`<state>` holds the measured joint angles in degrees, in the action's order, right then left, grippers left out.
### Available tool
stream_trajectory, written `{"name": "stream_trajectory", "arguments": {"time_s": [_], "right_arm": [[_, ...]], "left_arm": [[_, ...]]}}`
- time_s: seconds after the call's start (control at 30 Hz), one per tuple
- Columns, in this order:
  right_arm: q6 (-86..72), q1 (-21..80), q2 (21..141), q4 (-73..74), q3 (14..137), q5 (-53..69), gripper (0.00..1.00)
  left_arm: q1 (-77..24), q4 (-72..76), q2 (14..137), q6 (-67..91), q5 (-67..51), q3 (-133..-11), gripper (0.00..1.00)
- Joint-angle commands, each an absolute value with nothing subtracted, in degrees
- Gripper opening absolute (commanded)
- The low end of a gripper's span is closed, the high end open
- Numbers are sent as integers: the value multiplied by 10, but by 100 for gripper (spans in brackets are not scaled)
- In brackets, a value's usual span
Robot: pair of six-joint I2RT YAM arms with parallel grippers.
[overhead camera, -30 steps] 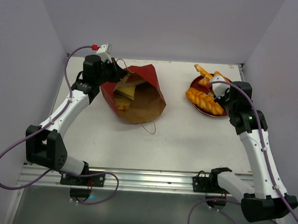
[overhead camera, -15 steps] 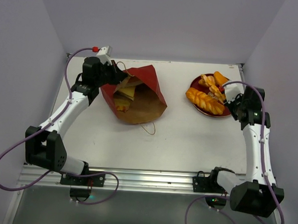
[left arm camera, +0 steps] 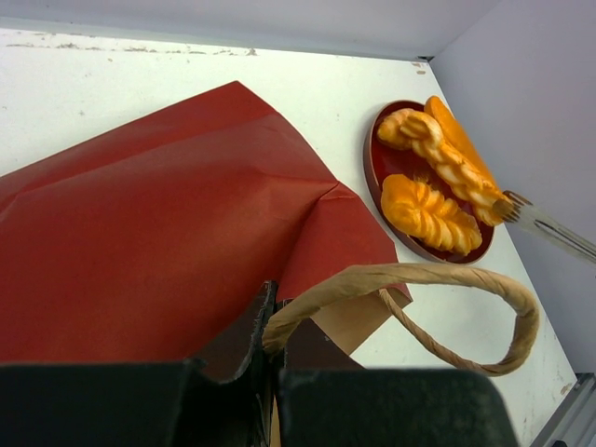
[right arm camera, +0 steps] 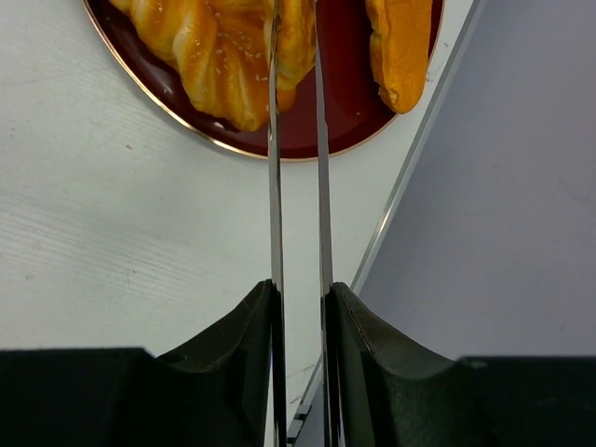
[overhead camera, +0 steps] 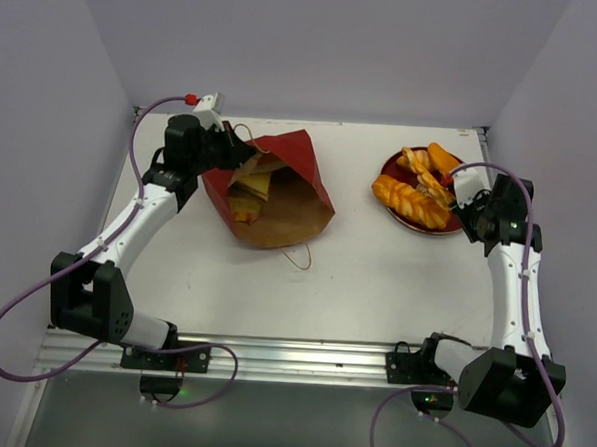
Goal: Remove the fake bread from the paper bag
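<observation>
The red paper bag point(overhead camera: 300, 199) lies on its side, mouth to the front. My left gripper point(overhead camera: 225, 152) is shut on its rim and on the root of a brown handle point(left arm camera: 419, 277), seen up close at the left gripper point(left arm camera: 270, 312) in the wrist view. Inside the bag point(left arm camera: 158, 214) show a pale yellow slice point(overhead camera: 250, 184) and a golden pastry point(overhead camera: 242, 214). More fake bread point(overhead camera: 405, 199) lies on the dark-red plate point(overhead camera: 418, 230). My right gripper point(right arm camera: 300, 289) is shut on thin metal tongs point(right arm camera: 275, 186), whose tips reach a loaf point(right arm camera: 293, 37); whether they pinch it I cannot tell.
The plate point(right arm camera: 335, 102) sits close to the table's right edge and the side wall. A second bag handle point(overhead camera: 299, 256) loops onto the table in front of the bag. The tongs' tip point(left arm camera: 549, 228) touches the end of a braided loaf point(left arm camera: 442, 154).
The right arm drew back to the right, and the loaf it held over the plate's far edge now lies on the plate. The left arm has not moved.
</observation>
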<state>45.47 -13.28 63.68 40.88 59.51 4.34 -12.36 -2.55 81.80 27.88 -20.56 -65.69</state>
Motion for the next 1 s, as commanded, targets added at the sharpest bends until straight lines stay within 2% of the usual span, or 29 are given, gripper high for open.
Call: {"name": "stream_trajectory", "arguments": {"time_s": [0.0, 0.33, 0.97], "right_arm": [[461, -137, 621, 377, 591, 62, 33], [485, -156, 628, 369, 583, 31, 38], [485, -175, 620, 363, 591, 52, 43]], "left_arm": [[-116, -15, 803, 272, -209, -648, 0], [-116, -11, 803, 275, -211, -646, 0], [-116, -11, 804, 276, -213, -648, 0]]}}
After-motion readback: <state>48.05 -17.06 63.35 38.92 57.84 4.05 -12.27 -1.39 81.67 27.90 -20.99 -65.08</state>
